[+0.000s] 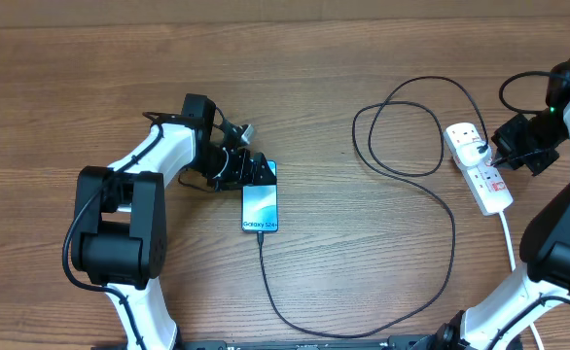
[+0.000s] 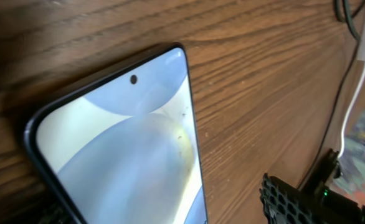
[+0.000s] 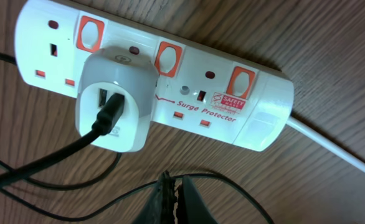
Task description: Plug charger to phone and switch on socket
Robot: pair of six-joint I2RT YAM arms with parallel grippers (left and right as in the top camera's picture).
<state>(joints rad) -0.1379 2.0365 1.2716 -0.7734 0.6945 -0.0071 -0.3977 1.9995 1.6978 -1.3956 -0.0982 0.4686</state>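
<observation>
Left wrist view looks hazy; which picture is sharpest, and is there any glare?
Left wrist: the slim light-blue-screened phone lies at the left of the frame at a slant, soft-edged, with shadow along its left edge. Right wrist: sharpest, the print on the white plastic power strip is readable, though the right hand is a dark blur. Overhead: even light, soft shadows, no strong glare.

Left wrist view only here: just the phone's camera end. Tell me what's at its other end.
Observer: Overhead, the black charger cable meets the phone at its Galaxy-text end.
Operator: Follow that cable.
Observer: It loops round to a white adapter plugged into the power strip.
Operator: Report the right gripper.
Observer: The right gripper is shut, beside the strip, touching none of its red switches.
</observation>
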